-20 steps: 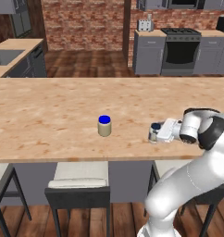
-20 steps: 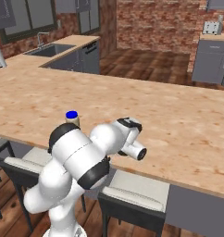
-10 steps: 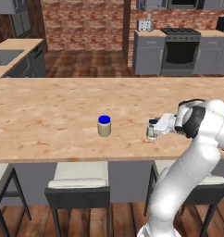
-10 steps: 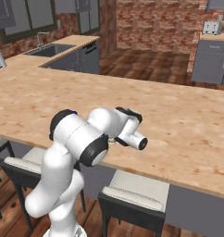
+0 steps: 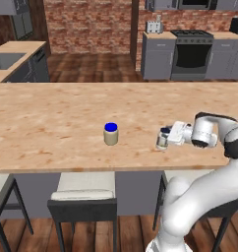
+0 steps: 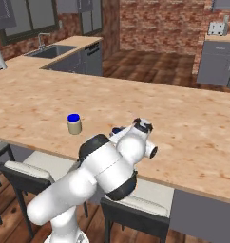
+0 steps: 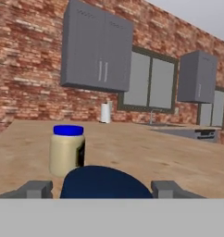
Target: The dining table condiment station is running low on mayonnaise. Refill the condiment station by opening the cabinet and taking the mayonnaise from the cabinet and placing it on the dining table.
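Tool point(image 5: 166, 138) gripping mayonnaise point(image 5: 163, 139), on dining table point(image 5: 52, 128)

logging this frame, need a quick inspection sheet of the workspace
surface: wood-grain dining table, bare apart from two jars.
job's things: mayonnaise tilted on the table near its front edge, navy lid between the fingertips.
clutter: beige jar with blue lid, apart from the mayonnaise.
grippers: gripper level at the mayonnaise; whether the fingers press it cannot be told.
cables: nothing seen.
surroundings: stools, stove, sink counter, brick wall, grey wall cabinets.
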Controlling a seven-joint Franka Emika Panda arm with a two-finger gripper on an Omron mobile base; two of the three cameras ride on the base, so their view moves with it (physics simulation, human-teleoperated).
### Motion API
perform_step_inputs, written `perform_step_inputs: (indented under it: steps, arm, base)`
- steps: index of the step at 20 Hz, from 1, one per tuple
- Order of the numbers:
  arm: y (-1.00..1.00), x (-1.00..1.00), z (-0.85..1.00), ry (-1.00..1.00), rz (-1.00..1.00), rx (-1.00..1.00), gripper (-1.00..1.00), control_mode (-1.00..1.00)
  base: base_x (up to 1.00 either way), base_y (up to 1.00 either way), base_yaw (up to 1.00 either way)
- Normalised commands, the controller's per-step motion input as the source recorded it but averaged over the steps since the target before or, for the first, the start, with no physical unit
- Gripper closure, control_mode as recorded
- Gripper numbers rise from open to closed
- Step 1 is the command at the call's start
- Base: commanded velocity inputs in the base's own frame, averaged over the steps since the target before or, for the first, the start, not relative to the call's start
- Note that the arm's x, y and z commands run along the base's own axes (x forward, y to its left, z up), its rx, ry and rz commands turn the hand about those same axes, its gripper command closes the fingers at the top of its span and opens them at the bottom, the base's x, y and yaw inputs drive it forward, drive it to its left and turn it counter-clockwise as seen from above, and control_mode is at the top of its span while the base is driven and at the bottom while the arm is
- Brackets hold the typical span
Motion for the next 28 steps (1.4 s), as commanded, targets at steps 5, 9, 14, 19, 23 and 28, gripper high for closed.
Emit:
perform_step_inputs:
  steps: [5, 9, 14, 19, 23, 28]
  arm:
    - [0.17, -0.13, -0.31, -0.06, 0.01, -0.03, -1.0, -1.0]
    - [0.19, 0.01, -0.01, 0.0, 0.0, 0.0, -1.0, -1.0]
    - [0.26, 0.06, 0.07, 0.04, 0.0, -0.01, -1.0, -1.0]
    - [0.16, 0.02, 0.18, 0.08, 0.0, -0.04, -1.0, -1.0]
    - [0.18, 0.02, 0.35, 0.09, 0.0, -0.04, -1.0, -1.0]
    - [0.18, 0.0, 0.29, 0.03, 0.0, -0.02, -1.0, -1.0]
  base:
    - [0.0, 0.0, 0.0]
    - [0.0, 0.0, 0.0]
    - [0.0, 0.0, 0.0]
    - [0.0, 0.0, 0.0]
    - [0.0, 0.0, 0.0]
    - [0.0, 0.0, 0.0]
